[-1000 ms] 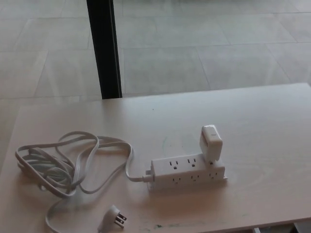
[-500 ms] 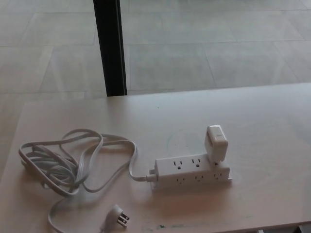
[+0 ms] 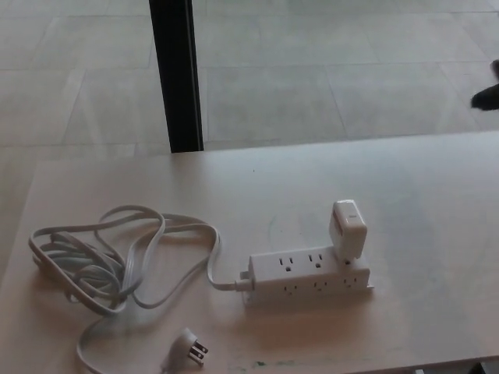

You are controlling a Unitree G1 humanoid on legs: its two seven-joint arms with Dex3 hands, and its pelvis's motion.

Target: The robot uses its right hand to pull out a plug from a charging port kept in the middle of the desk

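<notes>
1. Where the picture ends at 3 o'clock, a dark tip of the right hand shows over the floor; whether its fingers are apart or closed cannot be told.
2. Plug stands upright in the strip, at its 3 o'clock end, mid-desk.
3. Cord lies coiled at 9 o'clock.
4. Pale desk; tiled floor beyond, black post at 11 o'clock.

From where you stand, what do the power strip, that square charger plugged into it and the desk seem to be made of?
The power strip looks like white moulded plastic, smooth with a slight sheen. The charger seems the same: glossy white plastic with rounded edges. The cord looks like flexible pale rubber or vinyl, since it coils loosely. The desk appears to be pale laminate or light wood, matte with a faint grain; I cannot tell which.
</notes>
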